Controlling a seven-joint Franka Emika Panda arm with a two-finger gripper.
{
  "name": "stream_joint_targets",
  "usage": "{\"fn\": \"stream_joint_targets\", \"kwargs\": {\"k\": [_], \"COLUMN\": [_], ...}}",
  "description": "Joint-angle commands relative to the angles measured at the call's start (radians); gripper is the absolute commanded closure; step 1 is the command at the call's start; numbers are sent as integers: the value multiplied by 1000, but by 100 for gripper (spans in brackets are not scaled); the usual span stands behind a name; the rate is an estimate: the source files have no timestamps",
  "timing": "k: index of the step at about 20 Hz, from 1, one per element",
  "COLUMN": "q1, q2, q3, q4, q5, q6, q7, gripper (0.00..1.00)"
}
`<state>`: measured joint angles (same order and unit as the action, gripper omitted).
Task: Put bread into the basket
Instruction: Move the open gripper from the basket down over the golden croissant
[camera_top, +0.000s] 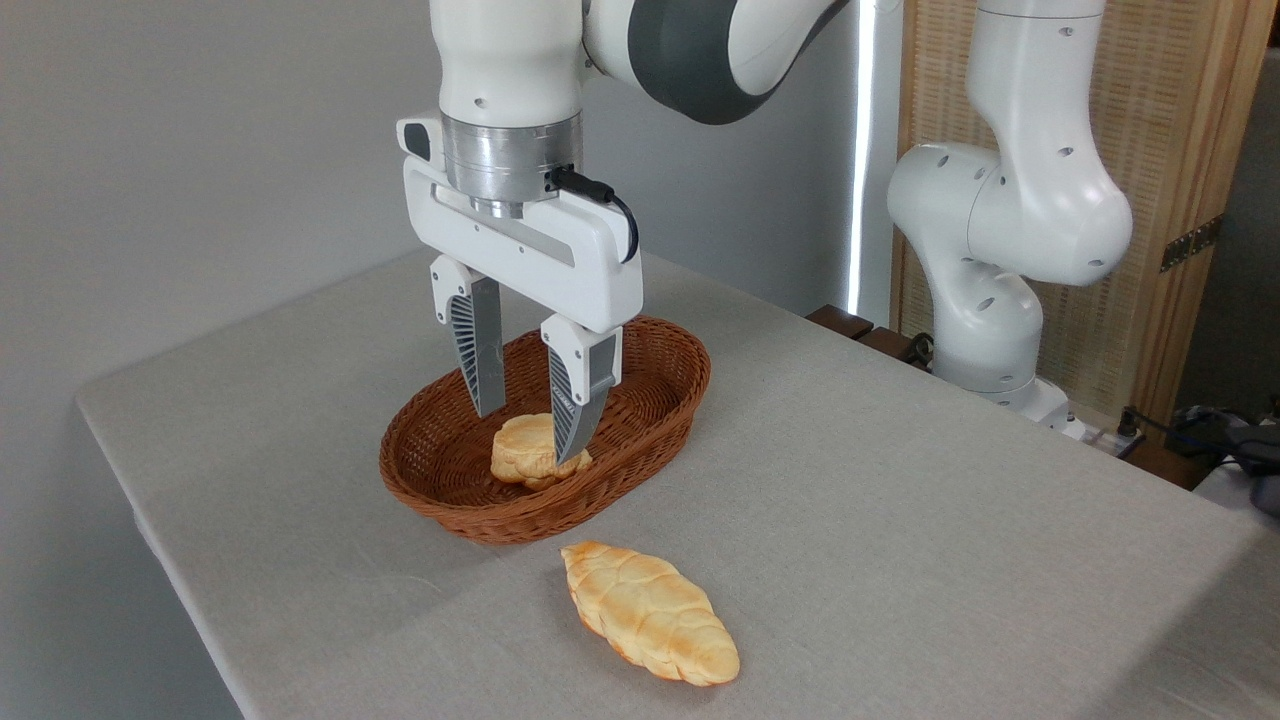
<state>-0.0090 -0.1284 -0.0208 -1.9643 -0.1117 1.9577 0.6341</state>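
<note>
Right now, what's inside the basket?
The basket holds one small pale bun; the open gripper hangs over it, one finger covering the bun's right edge. The bread lies outside on the table.

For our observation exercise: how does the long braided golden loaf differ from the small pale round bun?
The long braided golden loaf lies on the grey table, outside the reddish-brown wicker basket; the small pale round bun sits inside it. The loaf is longer, pointed and darker; the bun is compact and paler. The open gripper hangs over the bun, not the loaf. Both are bread.
</note>
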Motion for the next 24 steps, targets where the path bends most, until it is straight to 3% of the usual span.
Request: {"fn": "stream_joint_targets", "kwargs": {"k": [1,6,8,16,18,22,24], "q1": [12,10,9,7,7,1,-2], "q2": [-8,-7,-3,1,9,23,23], "q3": [78,94,94,96,94,90,85], "q4": [-4,-4,-5,-51,-58,-70,-105], "q5": [76,76,78,79,110,156,159], "q6": [-19,-20,-20,-25,-17,20,65], "q7": [291,294,346,1000,1126,1326,1337], "gripper": [0,0,0,0,0,0,0]}}
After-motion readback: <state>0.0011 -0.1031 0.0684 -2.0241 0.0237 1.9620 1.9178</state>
